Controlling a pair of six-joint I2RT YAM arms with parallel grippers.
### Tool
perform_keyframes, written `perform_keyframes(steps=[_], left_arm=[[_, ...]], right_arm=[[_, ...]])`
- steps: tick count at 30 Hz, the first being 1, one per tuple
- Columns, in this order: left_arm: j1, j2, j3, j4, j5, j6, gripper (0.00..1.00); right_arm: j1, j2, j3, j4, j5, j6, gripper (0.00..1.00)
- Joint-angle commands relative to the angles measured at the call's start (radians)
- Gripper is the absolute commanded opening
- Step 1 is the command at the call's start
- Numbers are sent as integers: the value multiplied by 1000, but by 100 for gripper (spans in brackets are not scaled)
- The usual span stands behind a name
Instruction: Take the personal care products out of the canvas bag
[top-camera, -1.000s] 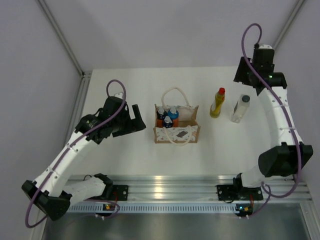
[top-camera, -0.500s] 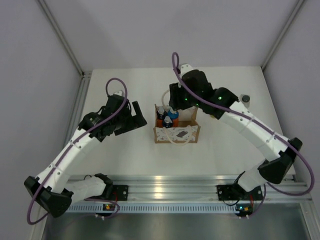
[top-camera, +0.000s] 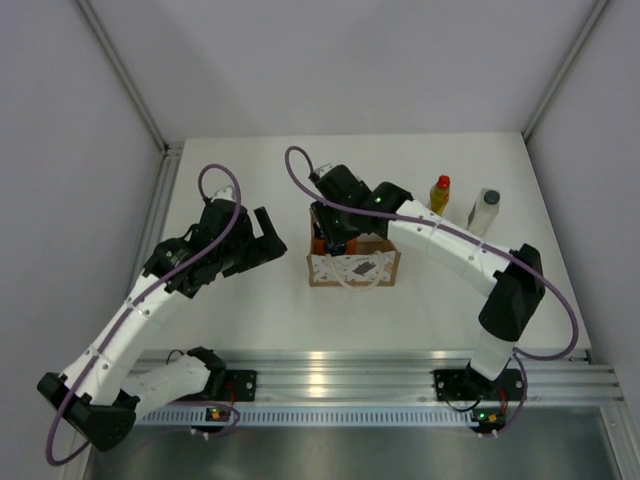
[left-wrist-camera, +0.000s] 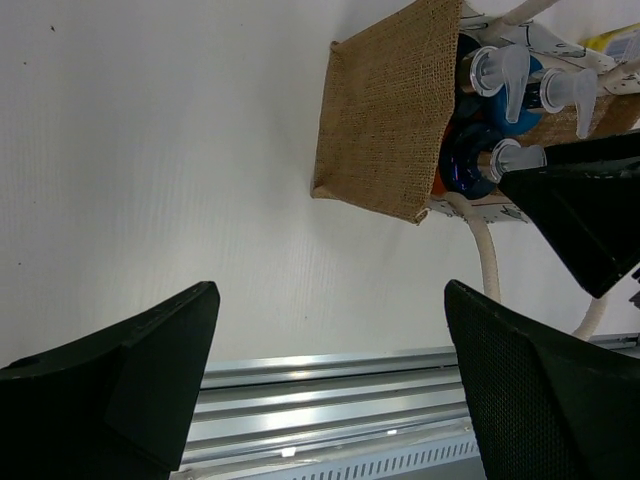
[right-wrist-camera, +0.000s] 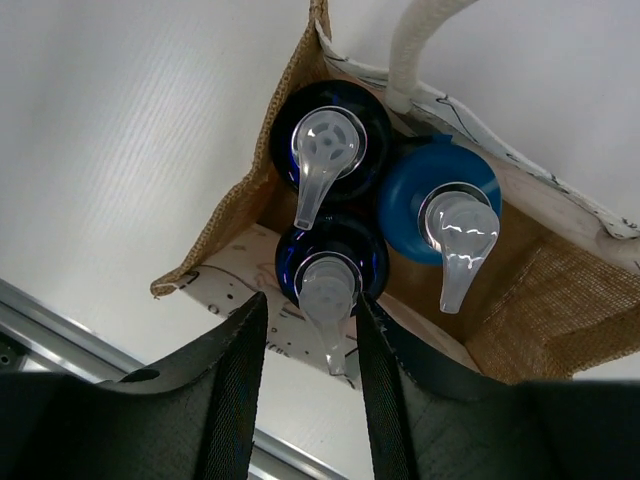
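Two of the five bottles are out: the yellow bottle (top-camera: 438, 194) and the white bottle (top-camera: 483, 212) stand on the desk (top-camera: 250, 300), to the right of the canvas bag (top-camera: 355, 268) and apart from it. Three blue-capped bottles (right-wrist-camera: 325, 140) sit upright in the bag's left end, not yet lifted. My right gripper (right-wrist-camera: 310, 310) hangs over them, partly open astride the nearest pump (right-wrist-camera: 325, 290) and clamping nothing. My left gripper (left-wrist-camera: 330, 300) is spread wide and empty beside the bag.
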Motion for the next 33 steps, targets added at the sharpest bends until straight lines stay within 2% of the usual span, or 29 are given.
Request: perform_keyframes(steps=[1, 13, 33], left_arm=[[-1, -21, -9, 30, -13, 4, 98], [-3, -13, -11, 30, -8, 19, 98], [-3, -27, -21, 28, -5, 34, 98]], right_arm=[[27, 16, 60, -44, 28, -19, 39], [29, 44, 69, -53, 77, -31, 35], [30, 67, 67, -56, 71, -25, 28]])
